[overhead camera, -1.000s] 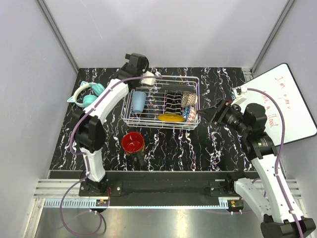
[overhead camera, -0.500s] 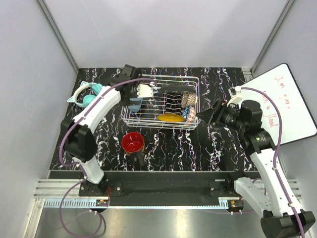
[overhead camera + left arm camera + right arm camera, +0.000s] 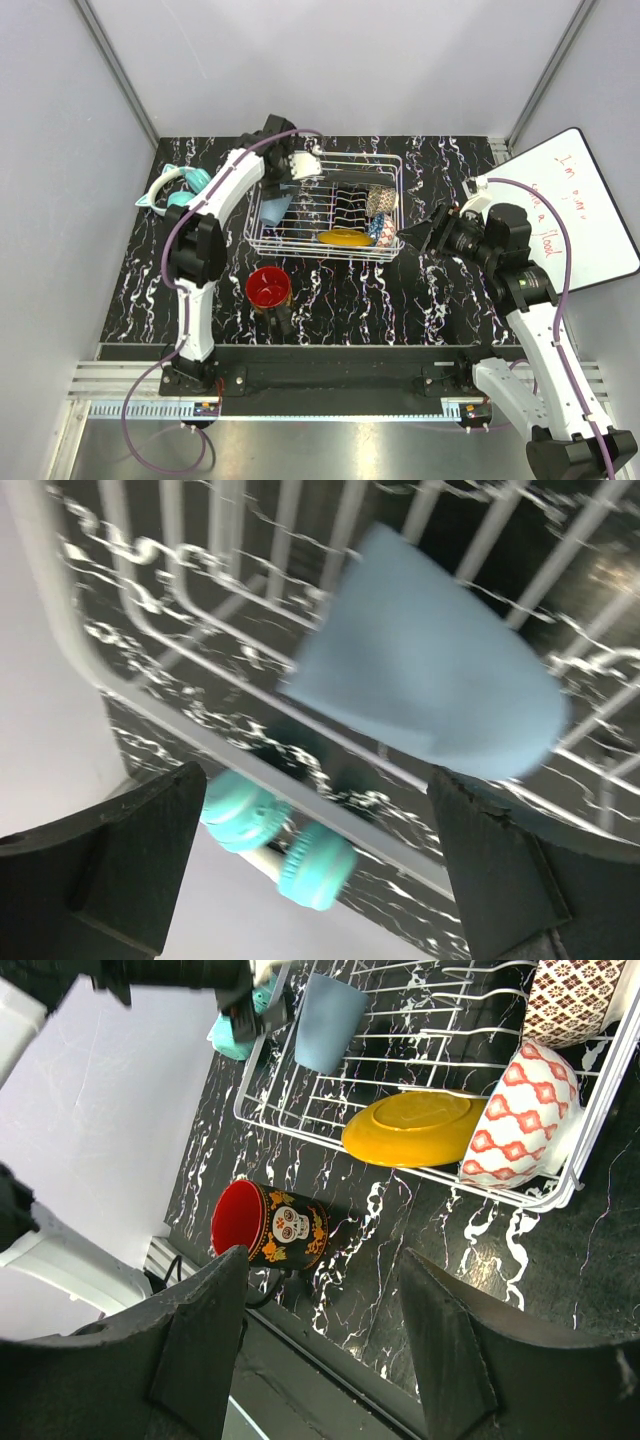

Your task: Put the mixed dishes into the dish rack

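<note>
The white wire dish rack (image 3: 399,195) stands at the back middle of the table. A light blue cup (image 3: 273,208) leans in its left end, just below my open left gripper (image 3: 302,166), which holds nothing. The left wrist view shows this cup (image 3: 430,680) beyond the spread fingers (image 3: 110,870). A mustard-yellow plate (image 3: 410,1128) lies along the rack's near side, next to a red-and-white lattice bowl (image 3: 520,1115) and a gold lattice bowl (image 3: 575,1000). The dark mug with red inside (image 3: 275,1225) stands upright on the table in front of the rack. My right gripper (image 3: 322,1260) hovers open right of the rack, empty.
Teal headphones (image 3: 175,190) lie left of the rack, close to its rim (image 3: 200,730). A whiteboard (image 3: 585,205) leans at the right edge. The black marbled table (image 3: 350,300) ends at a metal rail by the arm bases.
My left gripper dipped down over the blue cup; the cup now leans more. The right gripper barely moved.
</note>
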You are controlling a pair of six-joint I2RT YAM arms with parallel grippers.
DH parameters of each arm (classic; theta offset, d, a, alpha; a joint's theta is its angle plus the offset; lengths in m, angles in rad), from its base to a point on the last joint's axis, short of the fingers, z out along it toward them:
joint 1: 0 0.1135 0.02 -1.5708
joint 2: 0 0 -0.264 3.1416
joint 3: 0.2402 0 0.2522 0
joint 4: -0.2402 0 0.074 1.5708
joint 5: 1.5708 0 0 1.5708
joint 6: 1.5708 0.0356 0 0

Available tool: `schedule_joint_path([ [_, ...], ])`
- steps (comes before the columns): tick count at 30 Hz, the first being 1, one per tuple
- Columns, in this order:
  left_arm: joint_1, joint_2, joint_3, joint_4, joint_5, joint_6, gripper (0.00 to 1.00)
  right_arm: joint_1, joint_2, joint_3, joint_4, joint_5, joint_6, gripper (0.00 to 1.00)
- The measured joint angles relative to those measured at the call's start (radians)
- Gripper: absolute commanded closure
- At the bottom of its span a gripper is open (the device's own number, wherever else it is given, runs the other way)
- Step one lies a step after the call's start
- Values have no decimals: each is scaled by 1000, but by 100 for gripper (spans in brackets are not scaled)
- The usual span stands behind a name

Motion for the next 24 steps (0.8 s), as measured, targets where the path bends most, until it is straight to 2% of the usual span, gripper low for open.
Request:
schedule_joint_path([
  [6, 9, 98, 230, -66, 35, 13, 1, 0, -4, 0, -11, 1, 1, 31],
  [16, 9, 121, 272, -333, 188, 138, 1, 0, -4, 0, -17, 3, 1, 32],
  [24, 9, 189, 366, -391, 241, 183, 1, 0, -26, -7, -17, 7, 11, 33],
])
